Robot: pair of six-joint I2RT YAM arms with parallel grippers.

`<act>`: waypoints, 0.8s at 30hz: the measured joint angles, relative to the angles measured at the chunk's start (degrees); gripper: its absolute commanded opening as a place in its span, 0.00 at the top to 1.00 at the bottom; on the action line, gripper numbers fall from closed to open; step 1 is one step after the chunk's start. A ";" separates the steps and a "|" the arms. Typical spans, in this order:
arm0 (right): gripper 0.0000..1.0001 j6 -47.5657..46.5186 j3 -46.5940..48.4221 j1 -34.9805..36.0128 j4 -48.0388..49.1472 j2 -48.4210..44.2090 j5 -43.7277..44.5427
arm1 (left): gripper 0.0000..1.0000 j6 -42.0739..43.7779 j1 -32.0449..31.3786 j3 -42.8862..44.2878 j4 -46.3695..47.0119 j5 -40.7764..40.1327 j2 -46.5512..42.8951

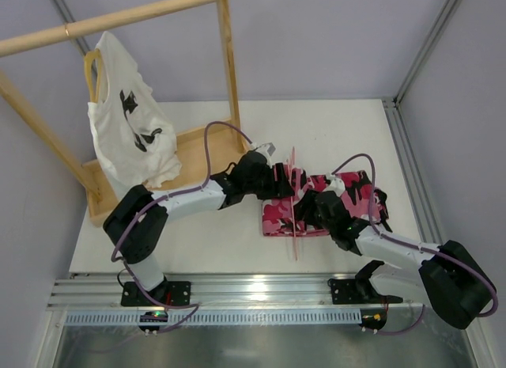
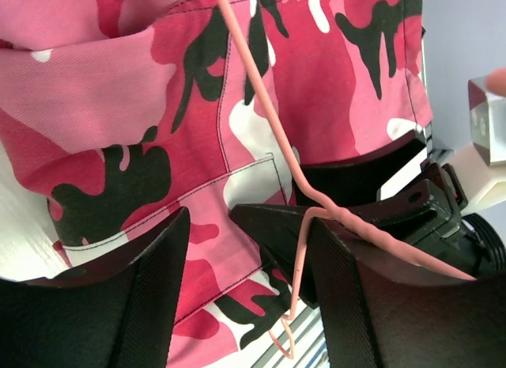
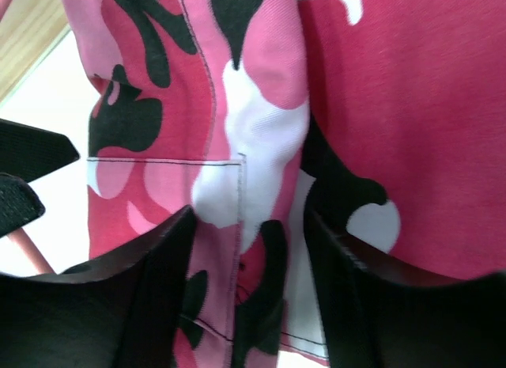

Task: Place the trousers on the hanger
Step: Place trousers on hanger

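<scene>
- Top external view, first item: the trousers, one pair in pink, magenta, white and black camouflage. They lie folded in a compact block on the white table, right of centre.
- The hanger is one thin pale-pink wire. It is seen edge-on as a line crossing the left part of the trousers from front to back.
- Two arms counted, one gripper each.
- Left gripper sits at the far left edge of the trousers, beside the hanger. In the left wrist view its two fingers stand apart. Trouser cloth shows in the gap, and the wire runs down along the inner side of one finger. No clamp on wire or cloth is visible.
- Right gripper is over the middle of the trousers, just right of the hanger. In the right wrist view its two fingers are apart with cloth between them. Whether they press it cannot be told.
- A second hanger, one thicker yellow hanger, hangs on the one wooden rack at far left. It carries one white T-shirt with black print, well apart from the trousers.
</scene>
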 measured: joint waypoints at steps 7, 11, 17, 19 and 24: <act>0.60 3.48 -0.50 0.00 4.24 2.16 -2.01 | 0.42 -0.17 -1.90 -1.25 1.31 -4.20 0.11; 0.60 5.16 -0.52 0.00 4.94 2.16 -2.19 | 0.44 -0.20 -2.34 -1.57 1.79 -5.35 0.11; 0.72 7.04 -0.74 0.04 6.95 4.46 -2.12 | 0.41 -0.57 -2.34 -1.60 2.78 -5.77 0.11; 0.77 7.89 -1.03 0.04 8.22 5.79 -2.10 | 0.41 -0.63 -2.34 -1.60 2.91 -6.03 0.11; 0.85 9.75 -1.11 0.92 10.67 7.43 -1.73 | 0.39 -1.46 -2.34 -1.60 3.19 -6.99 0.13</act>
